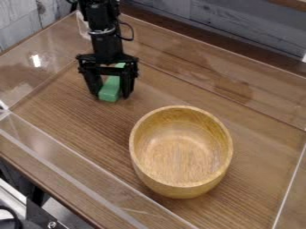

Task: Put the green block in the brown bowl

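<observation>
The gripper (109, 88) stands wide open around the green block (110, 88), toward the tabletop's (72, 121) far left edge. The brown bowl (181, 150) sits nearer the front edge.

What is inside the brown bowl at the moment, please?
Nothing shows inside the brown bowl; its interior looks bare. The near wall's inner face is partly hidden by the rim, so I cannot vouch for that part.

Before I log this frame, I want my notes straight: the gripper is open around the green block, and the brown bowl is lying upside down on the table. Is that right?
Not quite: the brown bowl is upright, its hollow facing up, as the camera view shows. The rest stands.
</observation>
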`<action>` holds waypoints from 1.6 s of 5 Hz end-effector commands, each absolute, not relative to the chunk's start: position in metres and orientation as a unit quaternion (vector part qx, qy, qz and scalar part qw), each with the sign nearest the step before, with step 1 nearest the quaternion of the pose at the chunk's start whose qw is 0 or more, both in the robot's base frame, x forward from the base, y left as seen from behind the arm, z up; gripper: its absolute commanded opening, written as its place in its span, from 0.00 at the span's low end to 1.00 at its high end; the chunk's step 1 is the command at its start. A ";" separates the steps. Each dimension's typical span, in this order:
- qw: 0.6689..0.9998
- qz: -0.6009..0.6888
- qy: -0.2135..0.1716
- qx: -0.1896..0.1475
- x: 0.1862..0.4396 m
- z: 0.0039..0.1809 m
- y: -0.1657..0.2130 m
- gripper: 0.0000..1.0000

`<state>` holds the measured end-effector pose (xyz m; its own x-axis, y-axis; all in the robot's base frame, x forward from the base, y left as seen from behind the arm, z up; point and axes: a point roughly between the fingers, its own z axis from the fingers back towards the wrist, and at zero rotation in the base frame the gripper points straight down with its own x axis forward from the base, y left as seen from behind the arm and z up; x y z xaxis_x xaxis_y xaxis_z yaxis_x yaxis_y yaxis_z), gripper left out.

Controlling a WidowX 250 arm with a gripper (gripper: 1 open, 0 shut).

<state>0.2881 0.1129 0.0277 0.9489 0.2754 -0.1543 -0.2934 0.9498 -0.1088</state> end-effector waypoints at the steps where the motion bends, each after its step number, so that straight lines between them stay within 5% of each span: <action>1: 0.987 0.139 0.047 -0.061 0.300 0.042 0.113 1.00; 3: 0.986 0.140 0.055 -0.066 0.301 0.043 0.112 1.00; 4: 0.986 0.138 0.062 -0.069 0.300 0.042 0.110 0.00; 8: 0.983 0.113 0.127 -0.068 0.282 0.074 0.094 0.00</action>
